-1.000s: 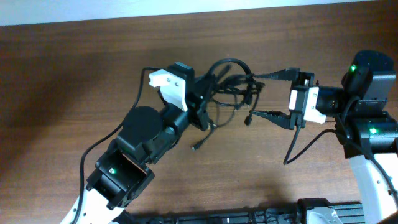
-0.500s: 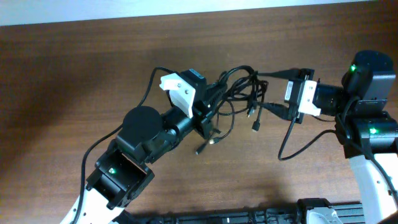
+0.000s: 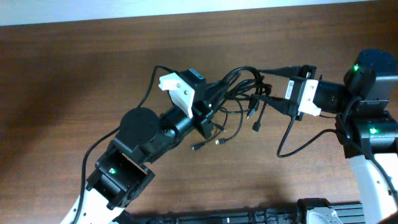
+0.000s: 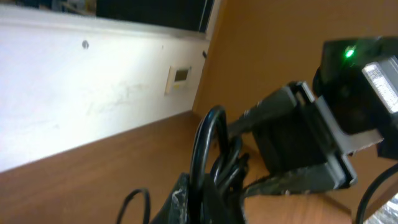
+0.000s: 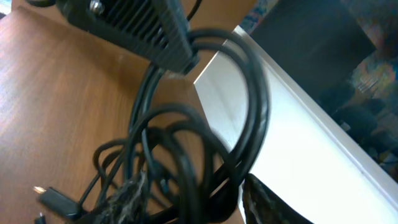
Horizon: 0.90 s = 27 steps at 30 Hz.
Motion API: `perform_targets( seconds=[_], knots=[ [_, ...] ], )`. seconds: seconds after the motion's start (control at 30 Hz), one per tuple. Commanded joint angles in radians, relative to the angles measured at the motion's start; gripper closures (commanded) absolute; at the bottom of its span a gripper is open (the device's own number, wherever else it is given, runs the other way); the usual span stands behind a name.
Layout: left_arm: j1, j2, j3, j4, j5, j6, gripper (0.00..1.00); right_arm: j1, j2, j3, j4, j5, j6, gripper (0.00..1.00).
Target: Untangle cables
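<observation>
Seen from overhead, the cables [image 3: 239,87] form a black knotted bunch just off the middle of the desk [image 3: 74,74], toward 2 o'clock, caught between the two arms.

The left arm [image 3: 143,134] rises from 7 o'clock, with its white wrist piece [image 3: 180,92] just at the 9 o'clock side of the bunch. The left jaws are pressed together, pinching strands at that edge. In the left wrist view one loop [image 4: 205,149] arches straight up out of the grip. The black housing [image 4: 311,143] of the other arm and its green light [image 4: 348,53] sit close behind it.

The right arm [image 3: 367,93] reaches in from 3 o'clock. The right jaws stand spread, with the upper finger [image 3: 280,70] at the 12 o'clock side of the bunch and the lower finger [image 3: 277,104] at its 6 o'clock side. Strands run between them. In the right wrist view a thick loop [image 5: 252,106] curls round the tip of the ribbed finger [image 5: 137,28]; I cannot tell whether it presses on that finger.

Loose tails trail toward 6 and 7 o'clock. One plug [image 3: 255,127] hangs nearest the right arm, a second plug [image 3: 217,142] lies further toward 7 o'clock, and a third plug [image 3: 195,148] lies beyond that. Whether the bunch itself is clear of the wood cannot be told.
</observation>
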Motion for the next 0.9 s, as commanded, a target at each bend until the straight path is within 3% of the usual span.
perform_targets(
  seconds=[0.0,0.13,0.2,0.3,0.53,0.6,0.67,0.8,0.87],
  knots=[
    [0.002,-0.023,0.011,0.059,0.014,-0.045,1.0,-0.002,-0.009,0.008,-0.019,0.005,0.007,0.62],
    [0.002,-0.023,0.011,0.061,-0.022,-0.08,1.0,-0.002,-0.009,0.008,-0.023,0.005,0.007,0.67],
    [0.002,-0.023,0.011,0.061,-0.021,-0.083,1.0,-0.002,-0.009,0.008,-0.022,0.005,0.007,0.75],
    [0.002,-0.023,0.011,0.061,-0.021,-0.083,1.0,-0.002,-0.009,0.008,-0.022,0.005,0.007,0.96],
    [0.002,-0.023,0.011,0.017,-0.021,-0.082,0.99,-0.002,-0.01,0.008,-0.022,0.005,0.008,0.96],
    [0.002,-0.023,0.011,-0.027,-0.021,-0.081,0.94,-0.002,-0.01,0.008,-0.018,0.0,0.024,0.96],
    [0.002,-0.023,0.011,-0.056,-0.015,-0.068,0.94,-0.002,-0.009,0.008,0.009,0.0,0.089,0.96],
    [0.002,-0.013,0.011,-0.082,0.135,0.048,0.99,-0.002,-0.009,0.008,0.128,-0.004,0.29,0.96],
    [0.002,-0.001,0.011,-0.077,0.184,0.062,0.98,-0.002,-0.01,0.008,0.148,-0.006,0.311,0.96]
  ],
)
